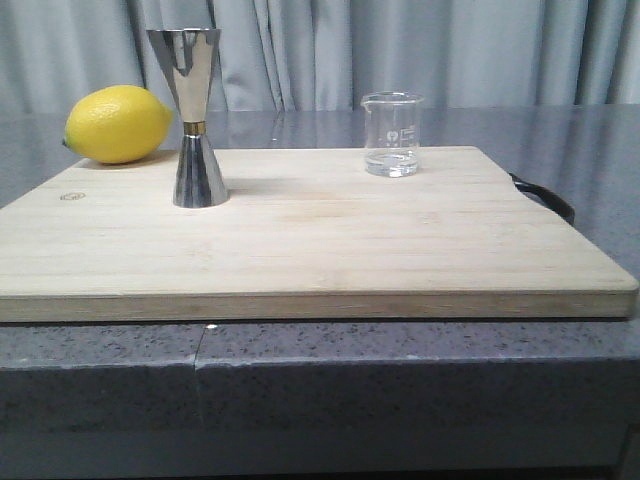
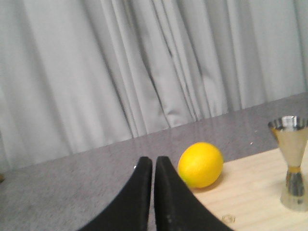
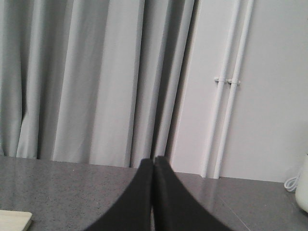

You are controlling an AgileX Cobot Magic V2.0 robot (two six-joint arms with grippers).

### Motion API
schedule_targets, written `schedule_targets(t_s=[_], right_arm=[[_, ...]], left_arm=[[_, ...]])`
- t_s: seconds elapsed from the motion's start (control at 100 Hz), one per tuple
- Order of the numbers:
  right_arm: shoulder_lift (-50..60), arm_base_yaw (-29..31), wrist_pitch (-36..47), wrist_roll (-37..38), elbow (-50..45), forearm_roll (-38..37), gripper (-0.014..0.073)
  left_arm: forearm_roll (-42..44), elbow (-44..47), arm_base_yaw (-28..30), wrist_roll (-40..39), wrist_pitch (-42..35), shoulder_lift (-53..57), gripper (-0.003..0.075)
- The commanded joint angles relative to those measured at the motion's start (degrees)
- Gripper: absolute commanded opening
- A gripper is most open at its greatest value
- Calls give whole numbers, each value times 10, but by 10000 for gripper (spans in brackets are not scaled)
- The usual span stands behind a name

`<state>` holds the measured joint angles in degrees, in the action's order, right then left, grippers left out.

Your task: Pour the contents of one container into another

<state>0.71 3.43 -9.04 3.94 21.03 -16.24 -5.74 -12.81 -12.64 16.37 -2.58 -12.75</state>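
A small clear glass beaker point(image 1: 392, 134) with white marks stands upright at the back right of the wooden cutting board point(image 1: 300, 250), a little clear liquid in its bottom. The tall steel jigger point(image 1: 194, 118) with a gold waist band stands upright at the back left of the board; the left wrist view has the jigger point(image 2: 292, 163) too. Neither gripper shows in the front view. My left gripper point(image 2: 154, 161) is shut and empty, off the board's left side. My right gripper point(image 3: 154, 161) is shut and empty, over bare counter to the right of the board; the beaker is out of its view.
A yellow lemon point(image 1: 118, 124) lies at the board's back left corner, next to the jigger. A black handle point(image 1: 545, 196) sticks out of the board's right edge. Grey curtains hang behind the grey counter point(image 1: 300, 370). A white object point(image 3: 302, 190) stands at the right wrist view's edge.
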Motion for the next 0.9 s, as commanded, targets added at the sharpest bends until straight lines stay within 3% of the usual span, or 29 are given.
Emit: schedule_targets(t_s=[0.0, 0.32, 0.56, 0.89], right_arm=[[8, 3, 37, -1, 13, -2, -72], [8, 3, 37, -1, 13, -2, -72], [8, 3, 37, -1, 13, -2, -72], [8, 3, 37, -1, 13, -2, -72]], left_arm=[[-6, 29, 27, -3, -42, 37, -19], [-9, 139, 113, -8, -41, 146, -19], [12, 151, 116, -42, 9, 144, -19], [7, 151, 116, -47, 9, 144, -19]])
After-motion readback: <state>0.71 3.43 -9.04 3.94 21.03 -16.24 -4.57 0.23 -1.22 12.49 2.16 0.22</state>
